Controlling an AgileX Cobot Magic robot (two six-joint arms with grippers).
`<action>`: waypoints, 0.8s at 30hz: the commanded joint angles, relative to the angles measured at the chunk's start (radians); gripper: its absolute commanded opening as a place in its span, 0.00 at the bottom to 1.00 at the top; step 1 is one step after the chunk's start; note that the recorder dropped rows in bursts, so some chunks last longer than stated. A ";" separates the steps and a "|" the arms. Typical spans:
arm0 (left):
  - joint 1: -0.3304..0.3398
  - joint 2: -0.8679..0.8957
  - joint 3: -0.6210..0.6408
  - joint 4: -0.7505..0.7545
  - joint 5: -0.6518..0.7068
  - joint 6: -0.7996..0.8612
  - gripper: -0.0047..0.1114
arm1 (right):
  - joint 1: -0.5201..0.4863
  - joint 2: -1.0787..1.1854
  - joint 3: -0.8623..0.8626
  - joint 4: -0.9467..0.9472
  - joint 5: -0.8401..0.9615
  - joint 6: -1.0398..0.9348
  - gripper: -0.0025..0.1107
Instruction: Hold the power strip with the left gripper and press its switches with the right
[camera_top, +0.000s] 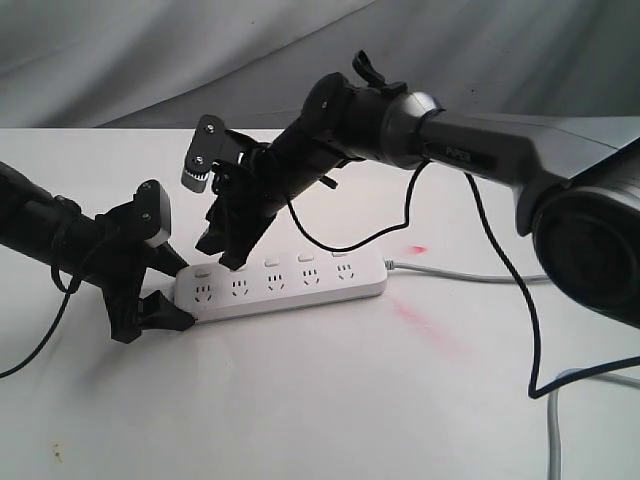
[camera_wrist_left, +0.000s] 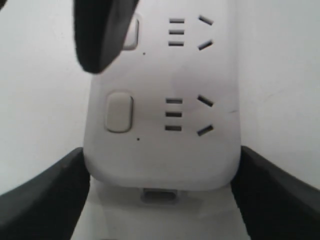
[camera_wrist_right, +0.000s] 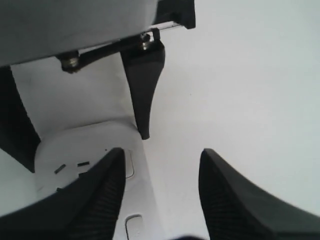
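The white power strip (camera_top: 290, 285) lies on the white table, and its grey cord (camera_top: 455, 273) runs off to the right. My left gripper (camera_top: 168, 292) is shut on the strip's left rounded end. In the left wrist view the strip's end (camera_wrist_left: 165, 160) sits between both black fingers (camera_wrist_left: 45, 200). My right gripper (camera_top: 222, 250) hangs open over the row of switches (camera_top: 272, 262). One of its fingers (camera_wrist_left: 100, 35) covers part of the second switch (camera_wrist_left: 132, 35), and I cannot tell if it touches. The first switch (camera_wrist_left: 119, 111) is uncovered. In the right wrist view the jaws (camera_wrist_right: 160, 157) stand apart with nothing between them.
A loose black cable (camera_top: 520, 300) droops from the right arm across the table toward the right edge. Faint red marks (camera_top: 420, 322) stain the table just right of the strip. A grey cloth backdrop (camera_top: 150, 50) hangs behind the table.
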 joint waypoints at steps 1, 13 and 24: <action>-0.005 0.000 -0.005 -0.014 0.004 -0.003 0.51 | 0.008 0.002 -0.006 0.069 -0.027 -0.057 0.41; -0.005 0.000 -0.005 -0.014 0.004 -0.005 0.51 | 0.008 0.041 -0.006 0.086 -0.061 -0.135 0.41; -0.005 0.000 -0.005 -0.014 0.004 -0.005 0.51 | 0.028 0.049 -0.006 0.097 -0.074 -0.156 0.41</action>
